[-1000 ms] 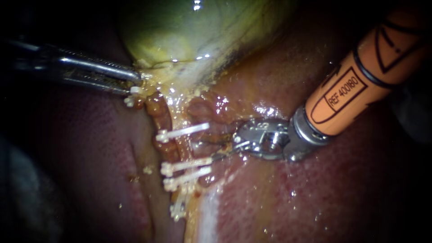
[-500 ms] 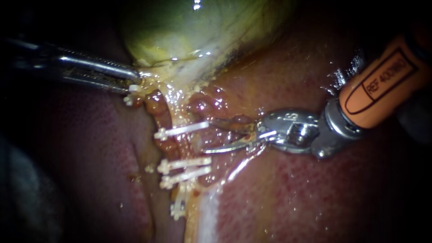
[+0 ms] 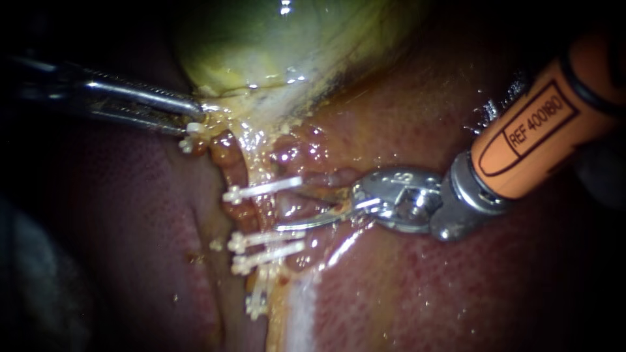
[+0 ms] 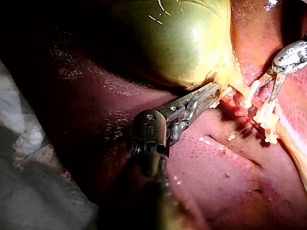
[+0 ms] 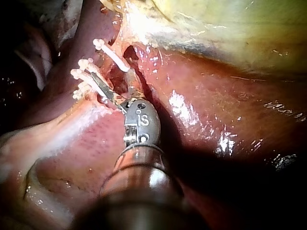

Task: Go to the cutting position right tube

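White clips (image 3: 262, 190) bracketed the tube (image 3: 297, 201); right instrument (image 3: 292, 208) straddled it, end effector open; left instrument (image 3: 195, 117) end effector gripped gallbladder (image 3: 274, 45).

Right instrument (image 3: 297, 210): orange sleeve, black markings, silver wrist. Left instrument (image 3: 195, 118): grey steel.

Right tube (image 3: 291, 203): reddish, lumpy, wet, uncut; centre of frame, running downward from gallbladder (image 3: 274, 52) neck. White upper clip (image 3: 264, 188) across it, two lower clips (image 3: 268, 238) below, bare stretch between
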Controlling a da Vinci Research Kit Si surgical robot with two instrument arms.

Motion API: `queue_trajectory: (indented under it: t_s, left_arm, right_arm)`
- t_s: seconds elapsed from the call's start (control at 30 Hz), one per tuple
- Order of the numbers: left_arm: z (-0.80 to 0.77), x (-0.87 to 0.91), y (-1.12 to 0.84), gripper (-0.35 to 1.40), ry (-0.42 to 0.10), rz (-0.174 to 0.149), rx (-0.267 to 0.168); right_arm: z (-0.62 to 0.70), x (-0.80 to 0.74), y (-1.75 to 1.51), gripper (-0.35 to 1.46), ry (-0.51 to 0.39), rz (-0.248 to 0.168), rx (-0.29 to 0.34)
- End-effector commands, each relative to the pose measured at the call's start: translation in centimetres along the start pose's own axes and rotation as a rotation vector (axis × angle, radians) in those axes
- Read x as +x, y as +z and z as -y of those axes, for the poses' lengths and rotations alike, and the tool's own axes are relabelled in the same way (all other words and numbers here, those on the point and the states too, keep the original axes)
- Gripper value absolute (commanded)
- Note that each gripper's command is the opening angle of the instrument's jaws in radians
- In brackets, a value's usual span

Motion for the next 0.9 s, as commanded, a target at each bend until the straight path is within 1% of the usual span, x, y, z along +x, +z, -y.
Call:
queue_trajectory:
  t_s: [0.03, 0.1, 0.23, 0.27, 0.4, 0.63, 0.8, 0.9]
  left_arm:
    - [0.0, 0.0, 0.0, -0.35, 0.0, 0.0, 0.0]
    - [0.0, 0.0, 0.0, -0.35, 0.0, 0.0, 0.0]
    - [0.0, 0.0, 0.0, -0.35, 0.0, 0.0, 0.0]
    - [0.0, 0.0, 0.01, -0.35, 0.0, 0.0, 0.001]
    - [-0.01, 0.0, 0.01, -0.35, 0.0, 0.0, 0.001]
    - [-0.01, 0.01, 0.01, -0.35, -0.001, -0.001, 0.001]
    - [-0.01, 0.01, 0.02, -0.35, -0.001, -0.001, 0.002]
    - [-0.01, 0.01, 0.02, -0.35, -0.001, -0.001, 0.002]
  right_arm:
    - [0.04, 0.01, 0.03, 1.42, -0.006, 0.002, 0.015]
    - [0.1, 0.03, 0.09, 1.42, -0.013, 0.006, 0.03]
    - [0.14, 0.09, 0.22, 1.39, -0.023, -0.014, 0.061]
    - [0.14, 0.11, 0.27, 1.37, -0.027, -0.015, 0.072]
    - [0.1, 0.18, 0.39, 1.35, -0.027, -0.043, 0.075]
    - [0.06, 0.25, 0.57, 1.3, -0.002, -0.072, 0.076]
    - [0.02, 0.32, 0.7, 1.3, 0.006, -0.094, 0.069]
    - [0.0, 0.35, 0.76, 1.32, 0.024, -0.114, 0.068]
